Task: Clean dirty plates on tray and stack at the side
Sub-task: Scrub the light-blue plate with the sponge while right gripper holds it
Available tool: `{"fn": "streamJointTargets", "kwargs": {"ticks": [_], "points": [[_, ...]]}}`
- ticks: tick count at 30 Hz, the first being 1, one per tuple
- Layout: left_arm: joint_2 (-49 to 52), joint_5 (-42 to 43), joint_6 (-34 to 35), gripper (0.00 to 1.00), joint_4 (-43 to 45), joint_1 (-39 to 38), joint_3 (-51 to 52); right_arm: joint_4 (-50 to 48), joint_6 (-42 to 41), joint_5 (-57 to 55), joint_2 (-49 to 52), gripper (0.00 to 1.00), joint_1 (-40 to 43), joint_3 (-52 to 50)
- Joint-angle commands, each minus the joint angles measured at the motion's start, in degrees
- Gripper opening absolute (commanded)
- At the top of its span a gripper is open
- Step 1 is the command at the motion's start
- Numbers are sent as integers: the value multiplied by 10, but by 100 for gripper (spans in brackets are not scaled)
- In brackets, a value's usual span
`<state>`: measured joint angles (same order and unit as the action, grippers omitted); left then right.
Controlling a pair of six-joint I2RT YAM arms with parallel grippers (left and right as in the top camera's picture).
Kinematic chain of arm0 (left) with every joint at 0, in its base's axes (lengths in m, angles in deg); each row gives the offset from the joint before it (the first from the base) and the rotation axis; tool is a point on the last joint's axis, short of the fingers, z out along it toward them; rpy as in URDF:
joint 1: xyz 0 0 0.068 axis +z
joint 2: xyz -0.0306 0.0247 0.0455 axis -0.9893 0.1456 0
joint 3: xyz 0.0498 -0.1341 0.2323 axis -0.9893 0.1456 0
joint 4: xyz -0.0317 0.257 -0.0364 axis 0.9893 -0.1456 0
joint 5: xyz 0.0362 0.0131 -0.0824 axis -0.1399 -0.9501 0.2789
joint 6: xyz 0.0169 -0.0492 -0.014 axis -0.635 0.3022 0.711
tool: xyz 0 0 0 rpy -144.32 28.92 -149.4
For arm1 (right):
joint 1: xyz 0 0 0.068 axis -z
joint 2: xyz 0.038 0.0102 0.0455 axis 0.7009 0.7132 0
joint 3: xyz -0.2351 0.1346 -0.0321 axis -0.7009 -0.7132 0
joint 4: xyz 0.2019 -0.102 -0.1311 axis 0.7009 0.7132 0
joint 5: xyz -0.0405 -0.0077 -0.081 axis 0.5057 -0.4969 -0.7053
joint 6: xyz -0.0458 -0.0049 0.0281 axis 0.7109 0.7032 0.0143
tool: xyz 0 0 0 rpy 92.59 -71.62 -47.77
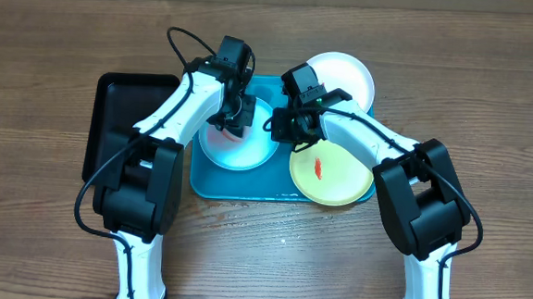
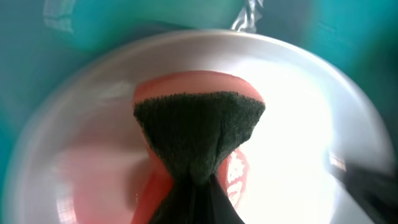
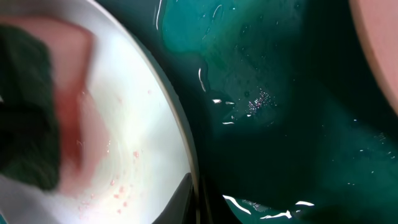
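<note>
On the turquoise tray (image 1: 246,183) lie three plates. My left gripper (image 1: 234,122) is shut on a pink sponge with a dark green scouring pad (image 2: 199,134) and presses it onto the light-blue-rimmed plate (image 1: 238,152). A red smear (image 2: 236,174) shows beside the sponge. My right gripper (image 1: 282,124) is shut on that plate's right rim (image 3: 186,155); one dark finger (image 3: 179,200) lies over the pale inside. The yellow-green plate (image 1: 332,172) carries a red smear (image 1: 318,167). The white plate (image 1: 343,78) sits at the tray's far right corner.
A smaller black tray (image 1: 124,122) lies left of the turquoise tray, under my left arm. The tray floor (image 3: 280,93) beside the held plate is wet. Bare wooden table (image 1: 491,108) surrounds both trays.
</note>
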<state>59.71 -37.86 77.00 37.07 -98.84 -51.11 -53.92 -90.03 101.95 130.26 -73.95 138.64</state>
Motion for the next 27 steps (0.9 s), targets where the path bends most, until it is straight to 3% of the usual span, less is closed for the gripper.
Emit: {"fn": "streamJointTargets", "kwargs": {"ticks": [1,7,13,21,27], "points": [[8,142,-66,4,-23,-4,1,-2,10,7,3,4,0,8],[8,65,-77,4,-96,0,1,-2,10,7,3,4,0,8],[8,-94,-76,4,-139,4,1,-2,10,7,3,4,0,8],[8,-268,1,4,-89,4,1,-2,10,7,3,4,0,8],[8,-269,23,4,-27,2,1,-2,10,7,3,4,0,8]]}}
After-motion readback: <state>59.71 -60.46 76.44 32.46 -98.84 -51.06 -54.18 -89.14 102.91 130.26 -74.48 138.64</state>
